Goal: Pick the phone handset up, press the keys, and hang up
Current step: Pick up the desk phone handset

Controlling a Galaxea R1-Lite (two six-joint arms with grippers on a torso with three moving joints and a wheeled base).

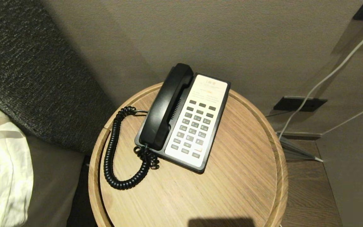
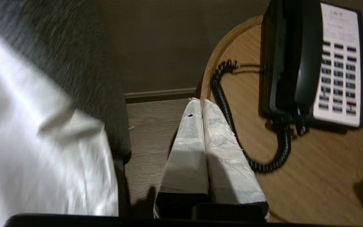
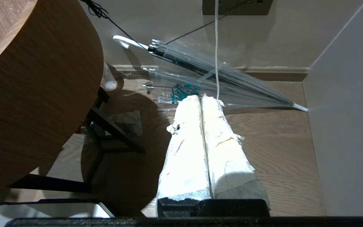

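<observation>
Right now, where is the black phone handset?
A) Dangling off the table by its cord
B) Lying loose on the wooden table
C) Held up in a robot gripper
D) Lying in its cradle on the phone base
D: the phone handset lies along the left side of the phone base, beside the keys, with no gripper touching it and its coiled cord looped on the round table.

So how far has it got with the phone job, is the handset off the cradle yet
Nothing looks done. The phone handset lies in its cradle on the phone base, its coiled cord looped on the round table. In hand: only the approach, with the left gripper shut, off the table's edge, empty. The right gripper is shut, low over the floor. Left: lifting the handset, pressing the keys, hanging up.
</observation>
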